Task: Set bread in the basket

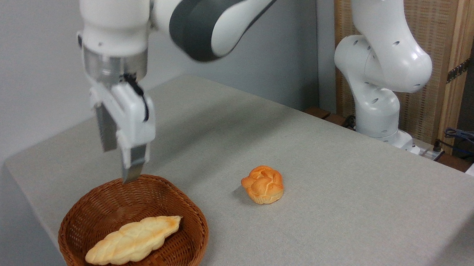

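Overhead, gripper (120, 164) pointing down, jaws apart and empty, above basket (193, 218) with bread (132, 241).

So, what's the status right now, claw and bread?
Claw open, empty, above basket. Bread lying inside basket. Bun on table, well aside. Nothing in the way.

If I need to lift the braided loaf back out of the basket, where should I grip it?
Grip the braided loaf across its thick middle, coming straight down from above. It lies flat on the floor of the wicker basket, its tapered ends near the walls, so the low sides probably block a side approach. The gripper hangs open above the far rim, holding nothing.
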